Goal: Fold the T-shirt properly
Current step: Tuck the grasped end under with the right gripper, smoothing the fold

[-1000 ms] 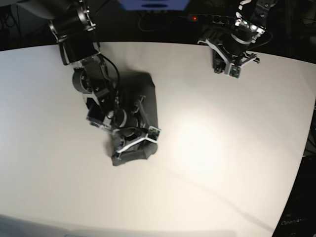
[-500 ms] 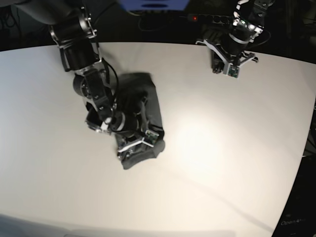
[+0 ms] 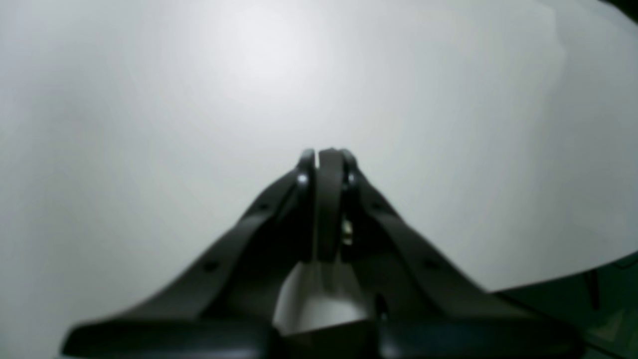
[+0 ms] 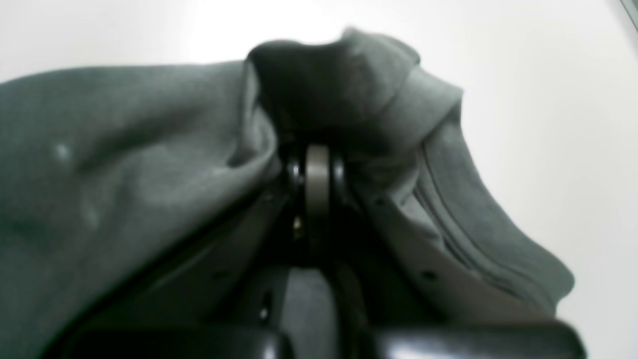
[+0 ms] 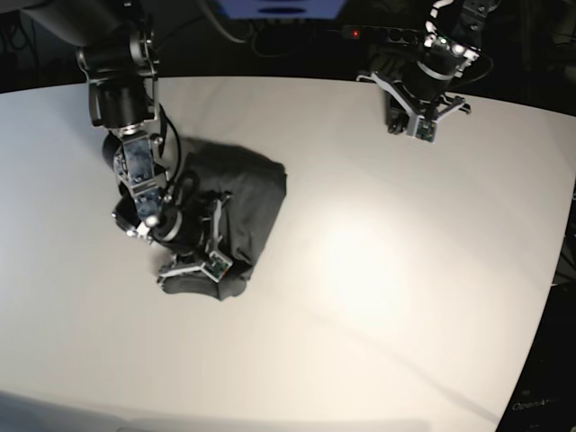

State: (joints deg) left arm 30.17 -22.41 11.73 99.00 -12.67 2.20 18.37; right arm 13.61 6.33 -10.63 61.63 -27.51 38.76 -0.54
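Observation:
The T-shirt (image 5: 250,191) is a dark grey crumpled bundle on the white table (image 5: 405,279), left of centre in the base view. My right gripper (image 5: 196,279) sits low at the bundle's near end, shut on a fold of the cloth. In the right wrist view the T-shirt (image 4: 124,149) bunches over and around the right gripper (image 4: 317,149), and its hem hangs to the right. My left gripper (image 5: 398,119) is far off at the table's back right, shut and holding nothing. The left wrist view shows that left gripper (image 3: 325,153) closed above bare table.
A power strip with a red light (image 5: 356,33) and cables lie in the dark behind the table's back edge. The table's curved edge (image 3: 558,279) runs close to my left gripper. The right arm's links (image 5: 135,171) lean over the shirt's left side.
My right gripper has pulled its fold of the T-shirt to the left and a little back, so the bundle has shifted and bunched leftward. The left arm has stayed in place.

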